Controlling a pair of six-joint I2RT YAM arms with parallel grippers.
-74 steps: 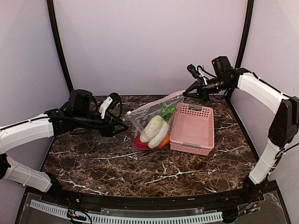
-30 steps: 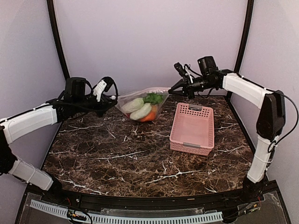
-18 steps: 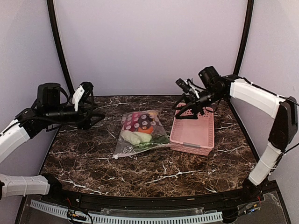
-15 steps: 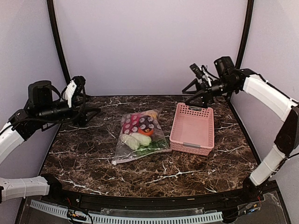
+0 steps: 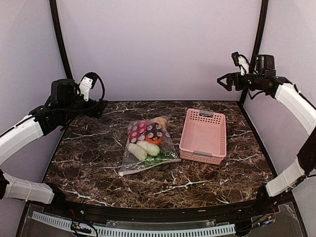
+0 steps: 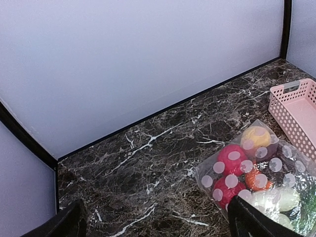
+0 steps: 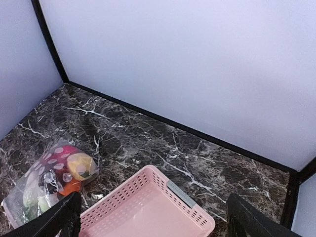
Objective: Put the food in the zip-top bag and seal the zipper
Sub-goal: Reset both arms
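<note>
- The dark marbled surface [image 5: 98,168] carries everything.
- The zip-top bag [image 5: 147,145] lies flat on it, a little left of centre. Its length runs from near-left to far-right, and neither hand touches it.
- The zipper [image 5: 144,167] shows as a pale strip along the bag's near edge, ending in a whitish tip at the near-left corner. Whether it is pressed closed cannot be told.
- All the food that shows is inside the bag. The green leafy piece [image 5: 162,157] and the white oblong pieces [image 5: 142,149] are at the near end. The orange [image 5: 155,138] sits past them, and the red apples [image 5: 139,131] and the yellow fruit [image 5: 159,121] are at the far end.
- The pink basket [image 5: 201,157] stands just beside the bag on its right. Whether the two touch is unclear.
- The left hand [image 5: 102,108] hangs in the air over the far-left part of the surface, well apart from the bag. Its wrist view shows the fingers spread wide and released, grasping nothing.
- The right hand [image 5: 222,83] is raised high at the far right, above and beyond the basket. It is likewise spread wide and released.
- A pale lilac wall [image 5: 158,49] closes the far side.
</note>
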